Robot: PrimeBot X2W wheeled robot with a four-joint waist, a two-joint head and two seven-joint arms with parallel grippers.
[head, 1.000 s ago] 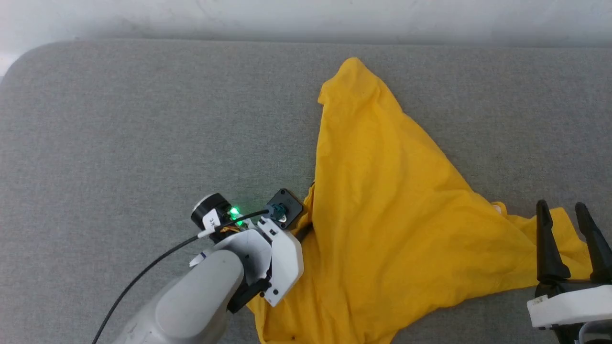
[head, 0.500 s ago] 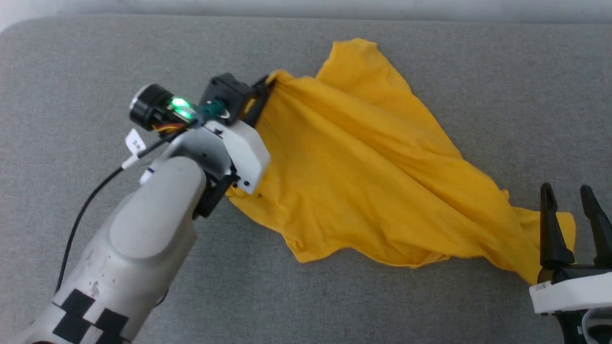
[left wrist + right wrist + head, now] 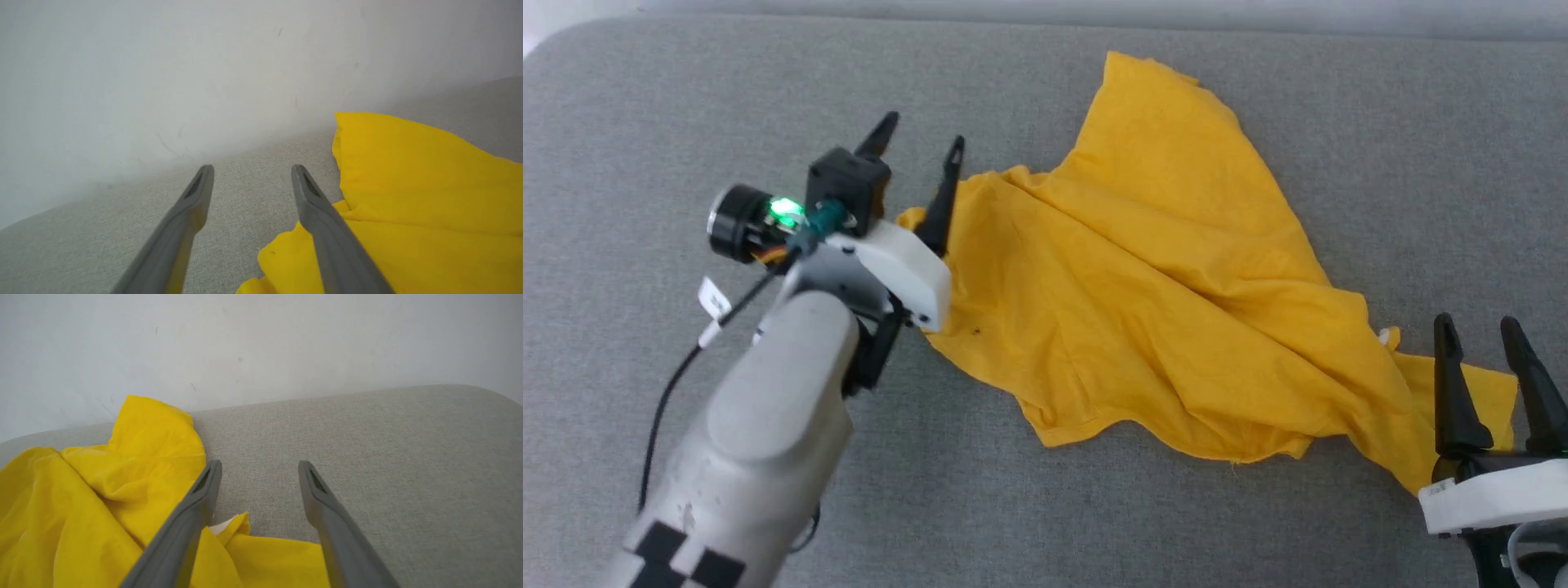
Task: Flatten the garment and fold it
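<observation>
1. The grey padded surface (image 3: pixel 686 98) is my workspace, with a pale wall (image 3: pixel 163 61) behind it. There is plenty of bare grey to the left of the cloth to spread it into.
2. The garment (image 3: pixel 1143 302) lies right of the middle as a rumpled, roughly triangular heap with its plain yellow side up. One point reaches toward the far edge, and its near right corner tails off under my right gripper.
3. Judging by that shape, the flattening is only partly done. Long ridges run diagonally across the cloth, layers overlap, and I can make out neither sleeves nor neckline (so I cannot tell which edge is the hem).
4. No fold has been made yet, so I judge the whole folding stage is left.
5. My left gripper (image 3: pixel 925 131) is at the garment's left edge with its fingers spread and nothing held between them. In the left wrist view mostly grey surface shows in the gap, with yellow cloth low down beside the right finger.
6. My right gripper (image 3: pixel 1476 322) is likewise released and hovers over the near right corner without clamping it.
7. A small white scrap (image 3: pixel 1383 335) peeks out there, possibly a label.
</observation>
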